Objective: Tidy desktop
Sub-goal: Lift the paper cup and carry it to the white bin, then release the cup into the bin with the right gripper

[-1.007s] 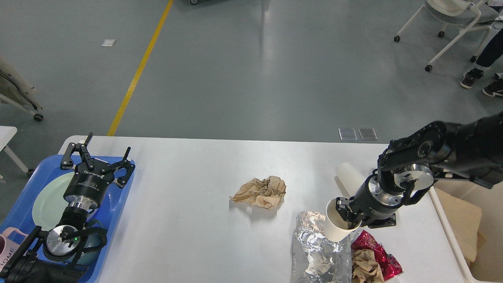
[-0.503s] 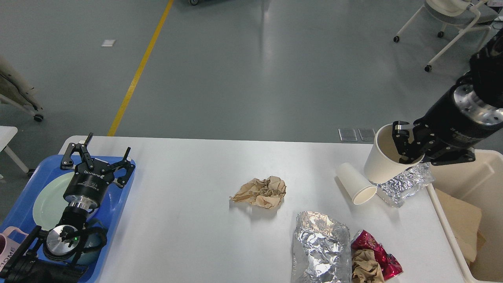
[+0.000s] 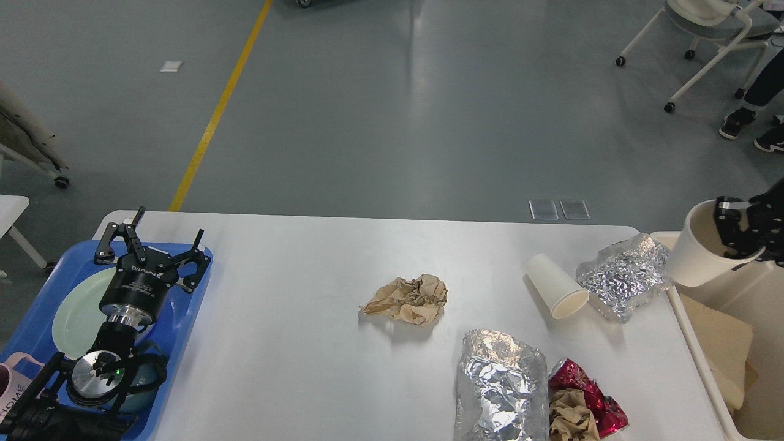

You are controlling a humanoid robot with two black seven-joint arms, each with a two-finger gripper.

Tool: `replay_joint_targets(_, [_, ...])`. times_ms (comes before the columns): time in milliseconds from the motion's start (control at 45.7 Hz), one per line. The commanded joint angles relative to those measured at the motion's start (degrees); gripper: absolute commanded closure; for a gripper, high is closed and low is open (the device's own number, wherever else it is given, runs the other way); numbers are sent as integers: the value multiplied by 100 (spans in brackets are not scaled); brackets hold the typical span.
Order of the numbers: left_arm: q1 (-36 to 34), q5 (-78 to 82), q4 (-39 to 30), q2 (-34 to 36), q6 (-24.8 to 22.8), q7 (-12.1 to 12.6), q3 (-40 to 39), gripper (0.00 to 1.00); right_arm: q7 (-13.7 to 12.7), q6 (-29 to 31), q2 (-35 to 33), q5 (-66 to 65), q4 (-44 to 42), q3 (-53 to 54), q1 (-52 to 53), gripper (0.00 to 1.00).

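The white desktop (image 3: 294,318) holds a crumpled brown paper (image 3: 406,299) in the middle. A white paper cup (image 3: 555,284) lies on its side at the right, beside a crumpled foil piece (image 3: 625,274). Near the front edge lie a larger foil sheet (image 3: 501,387), a red wrapper (image 3: 588,397) and another brown paper wad (image 3: 569,416). My right gripper (image 3: 738,236) is shut on the rim of a second paper cup (image 3: 695,254), held over the beige bin (image 3: 759,318) at the right edge. My left gripper (image 3: 150,244) stands open above the blue tray (image 3: 196,288).
The blue tray at the left carries a pale green plate (image 3: 73,315) and a pink mug (image 3: 12,380). Brown cardboard (image 3: 719,343) lies in the bin. Office chairs (image 3: 704,37) and a person's feet (image 3: 750,125) are on the floor beyond.
My right gripper lifted the paper cup off the front foil sheet and carried it right, over the bin. The small foil piece came into view. The left arm stayed still.
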Motion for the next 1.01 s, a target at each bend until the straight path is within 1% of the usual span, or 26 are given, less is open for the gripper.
replay_joint_targets(0, [0,1,0,0,0,-2,0,3,0,-50,-853,-152,-1046,43,-887,100])
replay_joint_targets(44, [9,1,0,0,0,7,0,3,0,-94,-1020,-134,-1503,113,-1326,100])
replay_joint_targets(66, [0,1,0,0,0,-2,0,3,0,-190,-1117,-99,-2010,244,-1964,100])
replay_joint_targets(131, [9,1,0,0,0,-2,0,3,0,-375,-1153,-73,-2594,560,-2767,100])
replay_joint_targets(328, [9,1,0,0,0,-2,0,3,9,-885,-1232,-73,-4342,2072,-5237,100])
replay_joint_targets(350, [9,1,0,0,0,-2,0,3,9,-1077,-1180,-64,-4832,2448,-5910,100])
replay_joint_targets(372, [9,1,0,0,0,-2,0,3,9,-1192,-1153,-64,-5080,2652,-6247,100])
replay_joint_targets(482, [9,1,0,0,0,-2,0,3,9,-1938,-732,-64,-6144,3566,-7742,100])
replay_joint_targets(569, [9,1,0,0,0,-2,0,3,9,-2694,-240,-64,-6830,3910,-8788,100])
replay_joint_targets(657, [0,1,0,0,0,-2,0,3,17,-3284,86,-37,-7279,4068,-9440,100])
replay_joint_targets(722, [9,1,0,0,0,-2,0,3,17,-3504,296,-2,-7517,4165,-9704,100])
replay_joint_targets(810, [9,1,0,0,0,-2,-9,3,0,-3575,552,59,-7745,4314,-9889,100])
replay_joint_targets(876, [0,1,0,0,0,-2,0,3,-62,-3575,648,121,-7921,4411,-9994,100])
replay_joint_targets(985, [0,1,0,0,0,-2,-9,3,-299,-3575,798,182,-8097,4464,-10170,100])
